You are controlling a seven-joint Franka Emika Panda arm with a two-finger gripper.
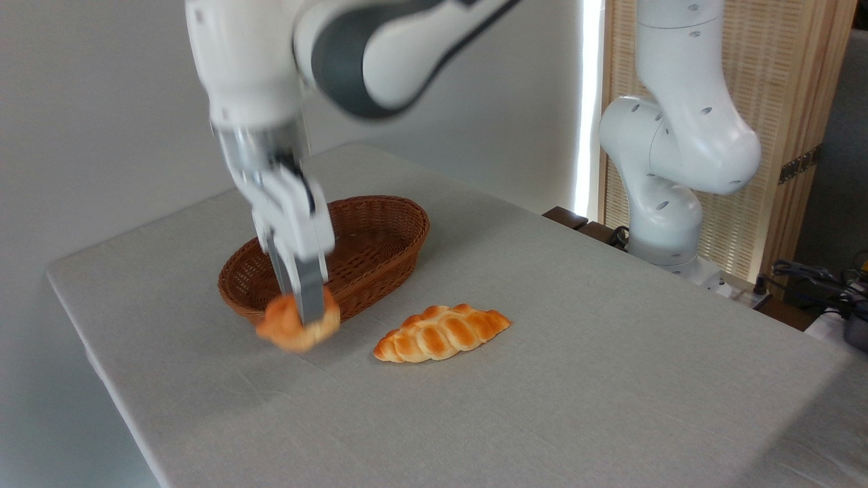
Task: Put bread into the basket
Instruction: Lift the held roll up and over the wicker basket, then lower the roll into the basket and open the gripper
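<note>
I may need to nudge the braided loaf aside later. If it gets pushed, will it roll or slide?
The braided loaf lies flat and long on the cloth-covered table, so it probably slides or pivots rather than rolls. Its pointed ends suggest an off-centre push would spin it. Its surface looks glossy, perhaps slippery to pinch.

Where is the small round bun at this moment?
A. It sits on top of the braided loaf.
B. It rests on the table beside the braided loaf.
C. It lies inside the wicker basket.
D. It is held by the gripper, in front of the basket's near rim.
D: the gripper is shut on the bun, which hangs blurred in front of the near rim of the basket, apart from the braided loaf.
</note>
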